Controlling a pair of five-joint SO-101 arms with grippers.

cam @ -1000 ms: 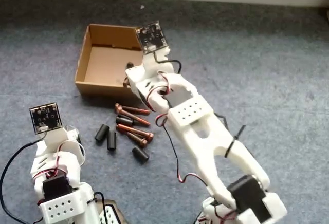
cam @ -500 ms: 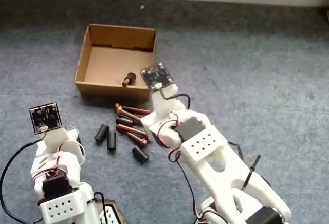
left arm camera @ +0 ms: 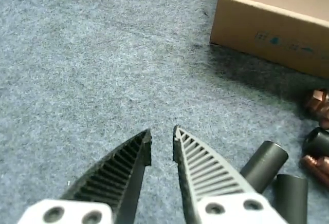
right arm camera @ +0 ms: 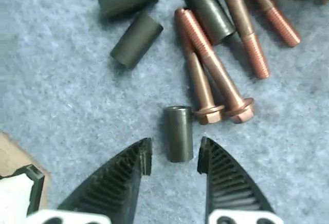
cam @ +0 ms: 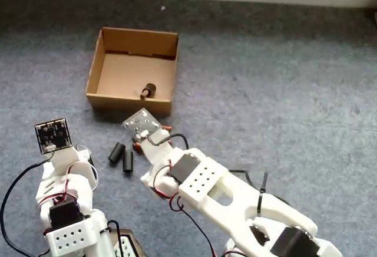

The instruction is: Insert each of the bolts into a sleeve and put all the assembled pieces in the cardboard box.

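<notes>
Both have fingers [right arm camera: 126,175] apart: the right gripper [right arm camera: 175,147] sits around a black sleeve [right arm camera: 178,129], the left gripper [left arm camera: 162,131] above the table [left arm camera: 77,54].

The right arm [cam: 203,181] draws back from the cardboard box [cam: 118,101] toward six o'clock; the right pincer [right arm camera: 175,144] now straddles a sleeve [right arm camera: 179,131], and an assembled piece [cam: 147,90] shows inside.
</notes>
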